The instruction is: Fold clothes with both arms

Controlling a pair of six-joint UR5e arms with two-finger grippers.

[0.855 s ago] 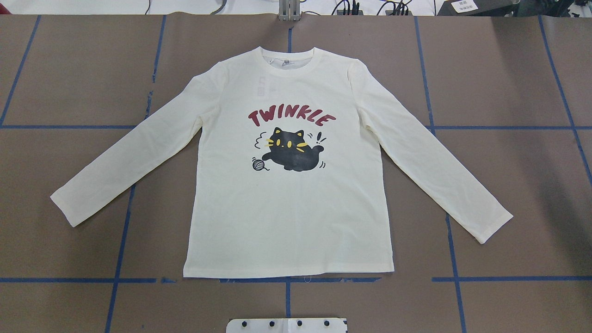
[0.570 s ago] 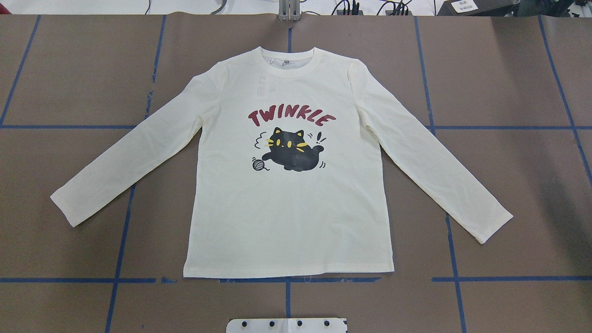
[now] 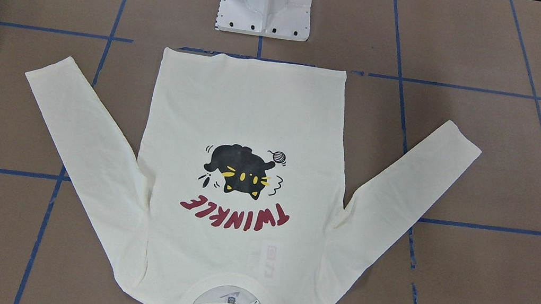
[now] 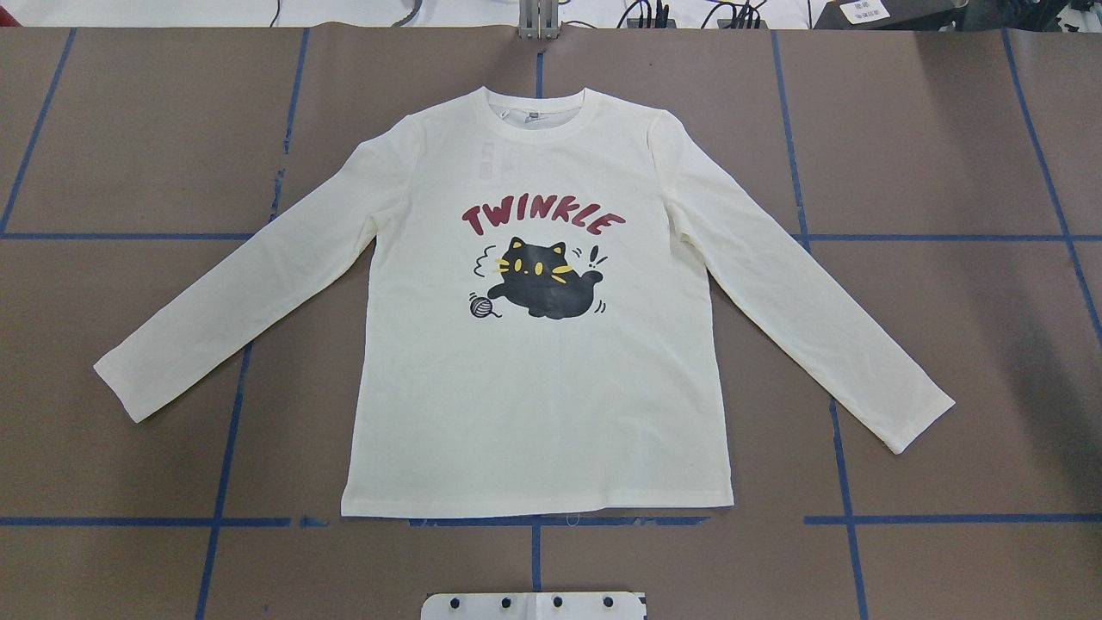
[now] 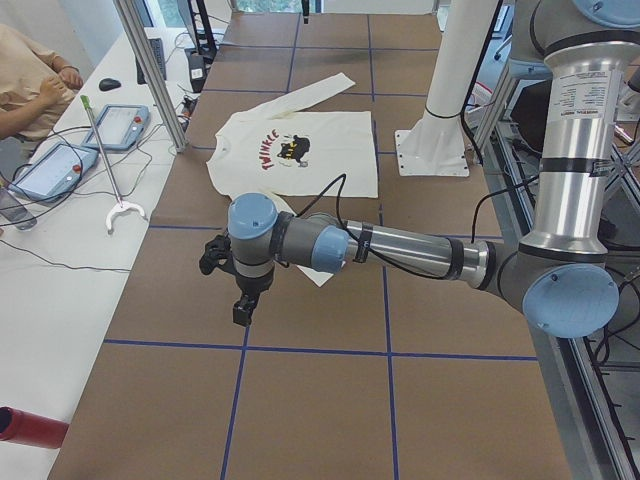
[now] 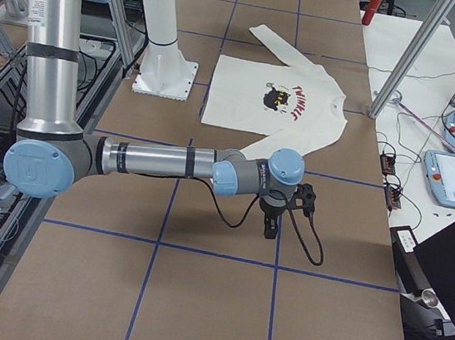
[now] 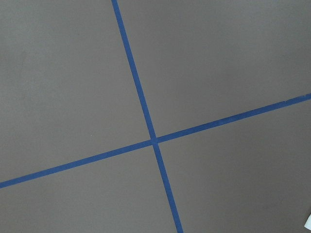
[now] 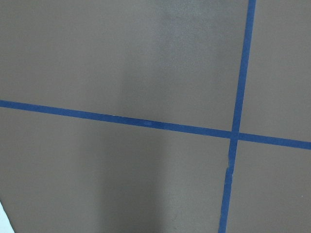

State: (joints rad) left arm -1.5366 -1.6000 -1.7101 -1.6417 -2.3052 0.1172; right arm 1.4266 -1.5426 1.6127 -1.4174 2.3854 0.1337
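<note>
Brown, blue-taped table (image 4: 947, 129) carries the T-shirt (image 4: 538, 405) flat at its middle, print up, collar toward the edge away from the robot. Over opposite ends hang the left gripper (image 5: 243, 312) and right gripper (image 6: 269, 228); I cannot tell whether their jaws are spread.

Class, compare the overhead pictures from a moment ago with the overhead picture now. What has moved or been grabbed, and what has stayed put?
Nothing has visibly changed. The shirt lies flat, print up, with both sleeves spread, in the same spot on the table.
</note>
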